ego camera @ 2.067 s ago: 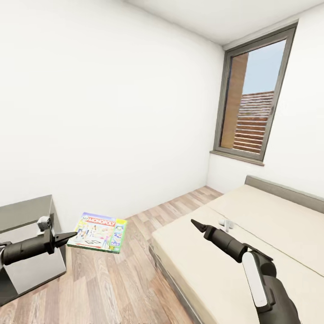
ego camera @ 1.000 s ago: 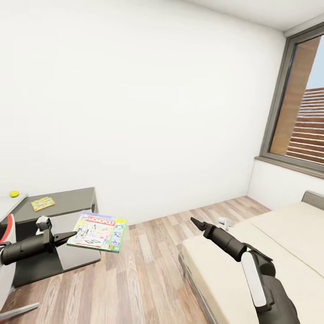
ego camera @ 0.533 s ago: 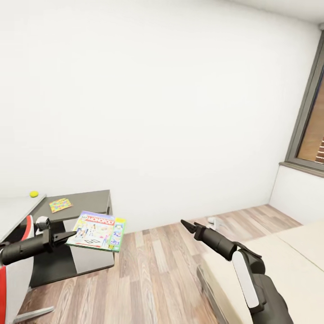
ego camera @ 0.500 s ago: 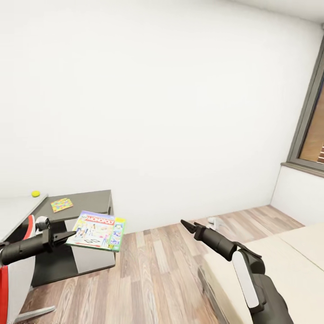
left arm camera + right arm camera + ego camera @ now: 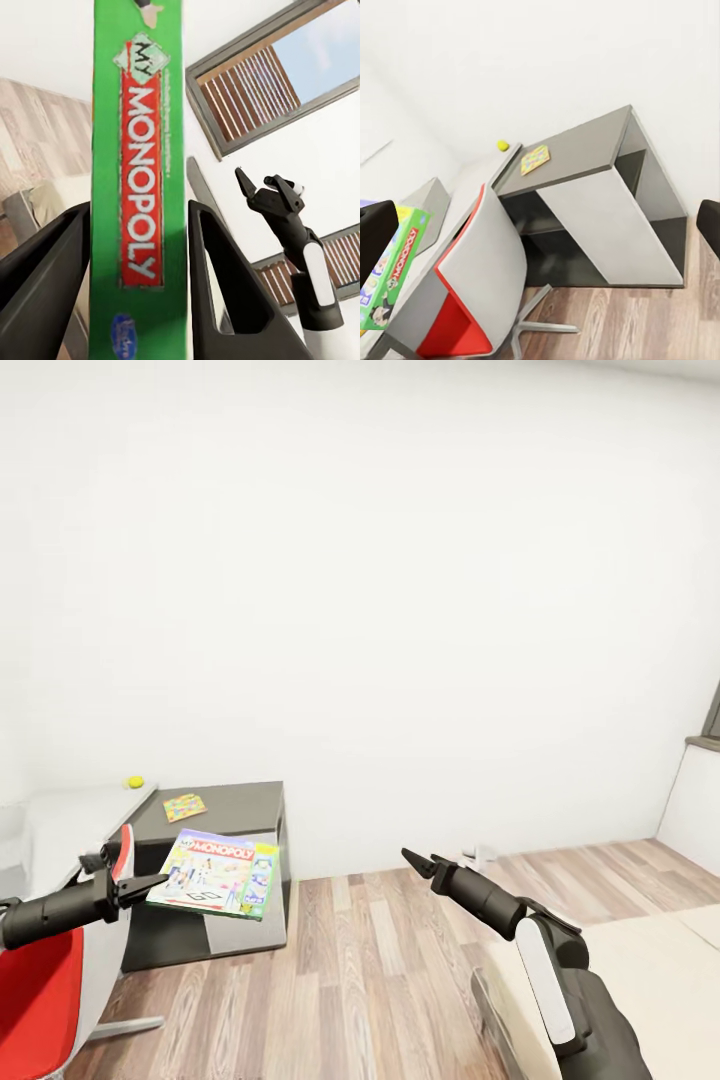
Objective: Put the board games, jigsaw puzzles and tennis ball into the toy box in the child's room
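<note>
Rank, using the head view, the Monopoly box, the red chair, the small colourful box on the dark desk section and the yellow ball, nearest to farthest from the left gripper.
1. Monopoly box: clamped in the left gripper.
2. Red chair: just below the arm.
3. Small colourful box: flat on the dark desk section, beyond the gripper.
4. Yellow ball: on the pale desk top, towards the wall.

The bed (image 5: 640, 970) runs off the head view's corner behind my right arm, and the tiny box (image 5: 184, 806) on the desk (image 5: 230, 805) is unreadable.
</note>
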